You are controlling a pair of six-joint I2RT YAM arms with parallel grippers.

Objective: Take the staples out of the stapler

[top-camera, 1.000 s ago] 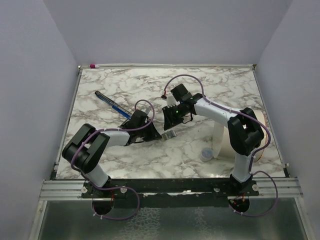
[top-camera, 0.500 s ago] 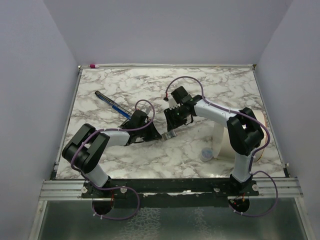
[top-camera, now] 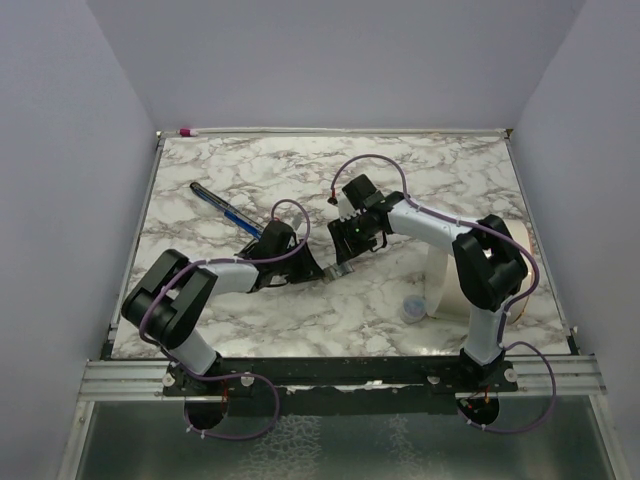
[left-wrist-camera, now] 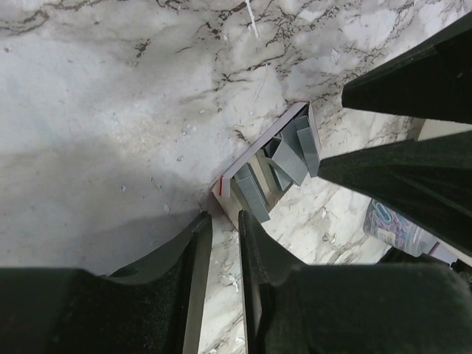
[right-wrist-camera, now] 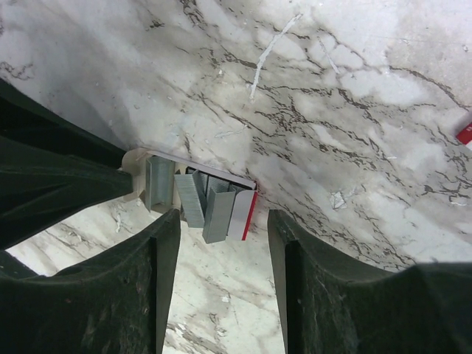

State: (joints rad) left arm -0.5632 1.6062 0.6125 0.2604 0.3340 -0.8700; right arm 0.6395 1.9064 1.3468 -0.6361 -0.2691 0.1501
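Both grippers hover at a small box (right-wrist-camera: 243,210) of staples (right-wrist-camera: 193,198). The left gripper (left-wrist-camera: 221,251) is nearly clenched, grasping nothing. The right gripper (right-wrist-camera: 221,243) is released.

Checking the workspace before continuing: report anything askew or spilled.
The staples lie jumbled at mixed angles in the small open box, some poking past its edge. Nothing has spilled onto the marble table.

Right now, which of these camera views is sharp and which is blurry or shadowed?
Top external: evenly lit and sharp, the stapler plain. Left wrist: the staples crisp, the left pincer a dark, soft blur casting shadow on the marble. Right wrist: the staples crisp, the right pincer dark and blurred.
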